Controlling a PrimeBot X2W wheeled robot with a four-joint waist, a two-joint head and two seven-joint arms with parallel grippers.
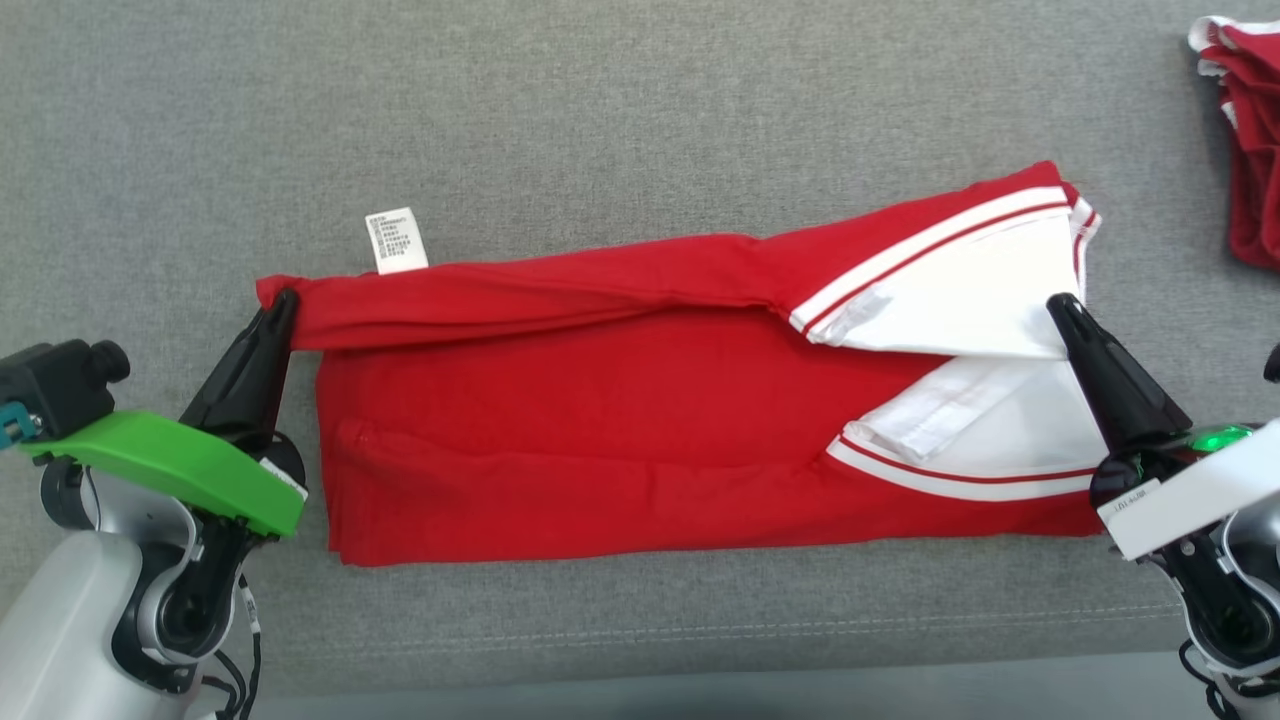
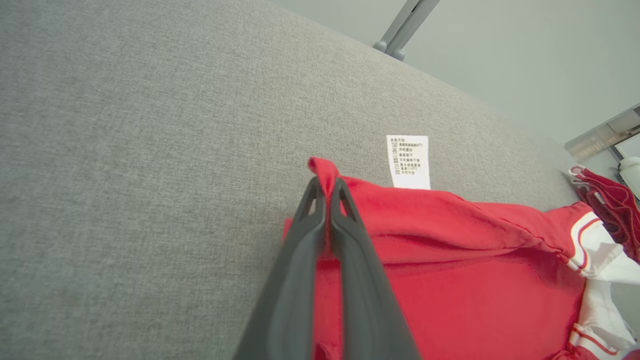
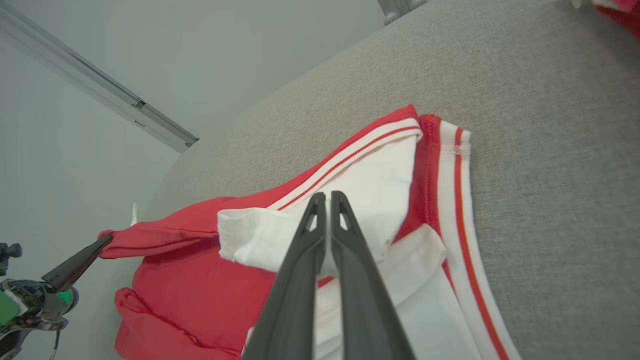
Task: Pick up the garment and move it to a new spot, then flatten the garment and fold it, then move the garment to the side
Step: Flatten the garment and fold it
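Observation:
The garment (image 1: 620, 430) is red with white, red-striped sleeves and lies folded lengthwise on the grey cushioned surface (image 1: 640, 120). A white care label (image 1: 396, 242) sticks out at its far left edge. My left gripper (image 1: 283, 300) is shut on the garment's red far-left corner (image 2: 324, 172), which pokes up between the fingertips. At the right end my right gripper (image 1: 1060, 305) is shut on the white sleeve fold (image 3: 260, 240). The upper flap stretches between the two grippers. The left gripper (image 3: 102, 242) also appears at the lower left of the right wrist view.
Another red and white garment (image 1: 1245, 150) lies bunched at the far right corner of the surface. The surface's front edge (image 1: 640, 675) runs just below the garment. Bare grey fabric spreads behind and to the left. A metal frame leg (image 2: 400, 30) stands beyond the surface.

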